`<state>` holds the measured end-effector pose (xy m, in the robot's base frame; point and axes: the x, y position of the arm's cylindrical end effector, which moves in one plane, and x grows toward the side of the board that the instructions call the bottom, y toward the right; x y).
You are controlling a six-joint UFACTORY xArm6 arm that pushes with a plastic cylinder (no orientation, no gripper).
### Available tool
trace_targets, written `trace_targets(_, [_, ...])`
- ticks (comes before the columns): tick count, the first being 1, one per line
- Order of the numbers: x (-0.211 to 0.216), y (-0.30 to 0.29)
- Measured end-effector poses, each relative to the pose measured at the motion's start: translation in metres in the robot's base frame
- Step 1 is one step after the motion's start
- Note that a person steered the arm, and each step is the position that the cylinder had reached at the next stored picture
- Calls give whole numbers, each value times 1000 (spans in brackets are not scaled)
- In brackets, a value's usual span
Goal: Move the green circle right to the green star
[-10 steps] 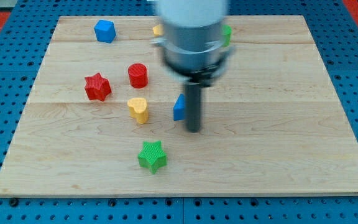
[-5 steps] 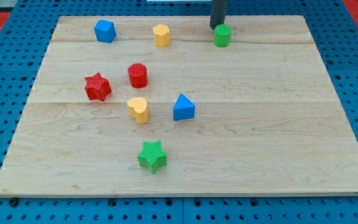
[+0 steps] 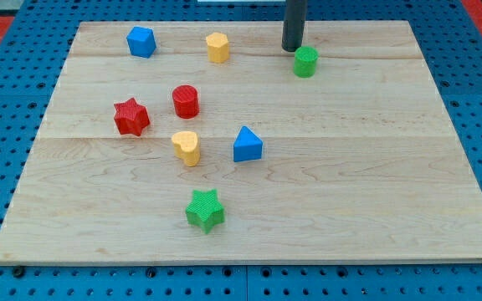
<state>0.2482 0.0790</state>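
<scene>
our tip point(image 3: 293, 49) at upper-left edge of green circle point(image 3: 305, 61) | no fingers — bare rod | risk: off-centre push — circle slips right, away from lower-centre green star point(image 3: 205, 209)

The arm shows only as a straight dark rod coming down from the view's top edge, a little right of centre. It stands upright, with no tilt that can be made out. My tip point(image 3: 292, 49) rests at table height near the board's far edge.
</scene>
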Motion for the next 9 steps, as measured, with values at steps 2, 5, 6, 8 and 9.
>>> trace_targets(2, [-3, -3])
trace_targets(5, [125, 26])
trace_targets(6, [91, -25])
trace_targets(8, [97, 42])
trace_targets(9, [168, 39])
